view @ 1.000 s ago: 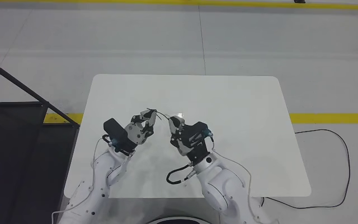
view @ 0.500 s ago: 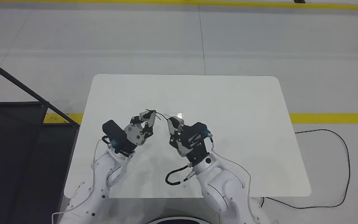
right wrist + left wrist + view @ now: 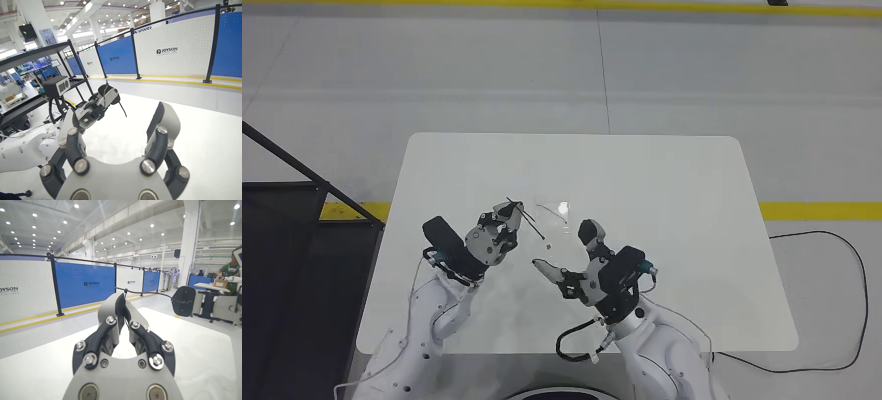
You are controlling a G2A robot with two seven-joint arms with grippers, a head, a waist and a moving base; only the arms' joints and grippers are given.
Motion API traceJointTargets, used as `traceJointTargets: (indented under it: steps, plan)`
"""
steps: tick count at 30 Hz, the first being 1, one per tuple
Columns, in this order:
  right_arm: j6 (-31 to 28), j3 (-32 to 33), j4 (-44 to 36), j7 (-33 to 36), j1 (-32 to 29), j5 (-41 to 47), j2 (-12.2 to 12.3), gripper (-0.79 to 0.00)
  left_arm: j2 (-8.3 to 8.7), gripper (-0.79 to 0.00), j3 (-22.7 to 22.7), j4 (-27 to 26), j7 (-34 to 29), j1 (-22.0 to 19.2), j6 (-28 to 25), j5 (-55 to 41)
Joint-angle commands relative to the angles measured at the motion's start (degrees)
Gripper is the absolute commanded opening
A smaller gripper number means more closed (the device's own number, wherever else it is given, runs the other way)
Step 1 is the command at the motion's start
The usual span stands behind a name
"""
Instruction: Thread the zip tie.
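White worktop under both arms. My left gripper is clamped on the zip tie, held up off it. Tie's long axis runs out from that grip toward my right gripper, jaws wide apart, holding nothing. Free end lies close to it, so right arm is nearer.

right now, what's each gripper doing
Left gripper: shut on the zip tie.
Right gripper: open, holding nothing.
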Motion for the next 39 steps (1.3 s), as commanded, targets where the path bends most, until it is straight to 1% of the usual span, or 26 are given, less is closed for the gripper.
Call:
traceJointTargets:
  steps: [1, 3, 5, 6, 7, 19, 22, 23, 24, 26, 27, 28, 30, 31, 32, 33, 34, 36, 39]
  plan:
    - [-5.2, 3.3, 0.5, 3.2, -0.9, 7.5, 0.6, 0.0, -0.01, -0.785, 0.0, -0.3, 0.1, 0.4, -1.8, -2.1]
    - [-9.8, 6.3, 1.3, 7.8, -0.5, 15.6, 1.1, 0.0, 0.01, -0.785, 0.0, -0.6, -0.2, 0.8, -3.5, -3.7]
    - [-13.6, 8.6, 2.9, 15.0, 0.4, 25.0, 1.6, 0.0, 0.04, -0.785, 0.0, -0.9, -0.8, 1.1, -5.5, -5.3]
    - [-14.1, 9.7, 3.6, 19.4, 1.3, 29.5, 1.9, 0.0, 0.07, -0.785, 0.0, -1.0, -1.3, 1.2, -6.6, -6.1]
    - [-13.8, 10.1, 3.8, 20.8, 1.6, 31.0, 2.0, 0.0, 0.08, -0.785, 0.0, -1.1, -1.5, 1.3, -6.8, -6.3]
    - [-13.5, 9.8, 4.0, 20.4, 1.7, 31.2, 2.0, 0.0, 0.06, -0.785, 0.1, -1.3, -1.8, 1.4, -6.6, -6.6]
    - [-13.6, 8.0, 6.5, 23.9, 3.7, 36.1, 2.0, 0.0, -0.13, -0.785, 0.6, -2.2, -2.5, 2.0, -6.1, -8.7]
    - [-13.5, 7.6, 7.7, 25.3, 4.8, 38.5, 1.9, 0.0, -0.18, -0.785, 0.9, -2.3, -2.9, 2.1, -6.6, -9.9]
    - [-13.4, 7.5, 8.7, 26.7, 6.1, 39.9, 2.0, -0.018, -0.22, -0.785, 1.0, -2.3, -3.5, 2.1, -7.4, -11.4]
    - [-13.0, 6.9, 10.9, 27.9, 8.1, 41.8, 1.9, -0.022, -0.25, -0.785, 1.1, -2.3, -4.9, 2.0, -9.2, -14.4]
    - [-13.0, 6.5, 11.9, 28.5, 8.9, 42.5, 1.9, -0.102, -0.24, -0.785, 1.0, -2.2, -5.8, 2.0, -9.9, -15.8]
    - [-13.0, 6.2, 12.7, 28.7, 9.7, 43.0, 1.9, -0.139, -0.23, -0.785, 0.8, -2.3, -6.7, 1.9, -10.2, -16.8]
    - [-13.1, 5.3, 14.1, 29.1, 11.0, 44.1, 1.8, -0.148, -0.21, -0.785, 0.6, -2.5, -7.8, 1.9, -10.8, -18.0]
    - [-13.2, 4.8, 14.7, 29.6, 11.6, 44.7, 1.8, -0.172, -0.21, -0.785, 0.6, -2.5, -8.3, 1.9, -11.1, -18.5]
    - [-13.1, 4.3, 15.4, 30.1, 12.2, 45.7, 1.7, -0.228, -0.21, -0.785, 0.5, -2.6, -8.6, 1.9, -11.3, -18.9]
    - [-12.9, 3.8, 16.0, 30.6, 13.0, 46.7, 1.7, -0.308, -0.22, -0.785, 0.4, -2.6, -8.9, 1.9, -11.4, -19.3]
    - [-12.8, 3.4, 16.6, 30.9, 13.6, 47.4, 1.6, -0.366, -0.23, -0.785, 0.4, -2.6, -9.0, 1.9, -11.5, -19.5]
    - [-13.1, 2.4, 17.7, 31.3, 14.8, 48.8, 1.5, -0.449, -0.25, -0.785, 0.3, -2.7, -9.3, 1.9, -11.6, -19.8]
    - [-13.2, 1.2, 18.8, 31.4, 16.1, 49.9, 1.4, -0.471, -0.27, -0.785, 0.3, -2.6, -10.2, 1.8, -12.6, -20.7]
